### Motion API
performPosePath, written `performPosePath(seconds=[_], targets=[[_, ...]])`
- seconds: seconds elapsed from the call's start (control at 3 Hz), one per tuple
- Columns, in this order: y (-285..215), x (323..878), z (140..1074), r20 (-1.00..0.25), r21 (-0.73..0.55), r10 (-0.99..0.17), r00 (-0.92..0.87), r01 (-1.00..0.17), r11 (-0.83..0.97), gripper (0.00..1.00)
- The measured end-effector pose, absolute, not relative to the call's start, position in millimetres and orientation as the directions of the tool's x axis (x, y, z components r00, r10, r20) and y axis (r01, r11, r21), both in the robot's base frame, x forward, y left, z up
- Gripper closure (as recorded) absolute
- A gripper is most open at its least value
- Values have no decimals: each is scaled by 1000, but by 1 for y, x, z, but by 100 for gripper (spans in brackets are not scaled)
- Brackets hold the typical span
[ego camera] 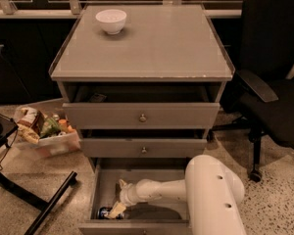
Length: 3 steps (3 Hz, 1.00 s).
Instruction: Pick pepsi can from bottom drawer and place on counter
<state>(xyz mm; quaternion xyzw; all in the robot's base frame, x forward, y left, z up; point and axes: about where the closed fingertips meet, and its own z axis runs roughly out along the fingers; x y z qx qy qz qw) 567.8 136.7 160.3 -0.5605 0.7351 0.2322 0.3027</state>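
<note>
The bottom drawer [104, 187] is pulled open under the two knobbed drawers. The pepsi can [106, 213] lies on its side in the drawer's front left corner, dark blue with a silver end. My white arm reaches into the drawer from the right, and my gripper [116, 209] is right at the can, one pale finger over the can's right part and the other behind it. The counter [152, 45] is the glossy grey top of the cabinet, with a white bowl [110, 20] at its back left.
A black office chair [274, 92] stands right of the cabinet. A bin of snack packets [43, 129] sits on the floor at the left. Black stand legs [34, 199] lie on the floor at lower left.
</note>
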Motion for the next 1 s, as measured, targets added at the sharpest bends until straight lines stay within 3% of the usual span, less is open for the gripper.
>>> performPosePath(seconds=[1.0], targets=[[124,564,134,-708,52,-669,-224,-962,267,0]])
